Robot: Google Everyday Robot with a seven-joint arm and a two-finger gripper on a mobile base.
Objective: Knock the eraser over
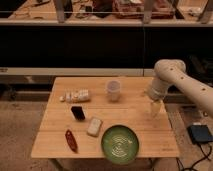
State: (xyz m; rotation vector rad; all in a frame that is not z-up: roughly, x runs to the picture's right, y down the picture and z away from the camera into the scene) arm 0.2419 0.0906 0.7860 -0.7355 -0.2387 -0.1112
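Note:
The eraser is a small black block standing on the wooden table, left of centre. A whitish block lies just right and in front of it. A slim dark-red object lies near the front left. A green plate sits at the front. My gripper hangs from the white arm over the table's right side, well to the right of the eraser, pointing down.
A white bottle lies on its side behind the eraser. A translucent cup stands at the back centre. A dark glass wall runs behind the table. A blue-grey box lies on the floor at right.

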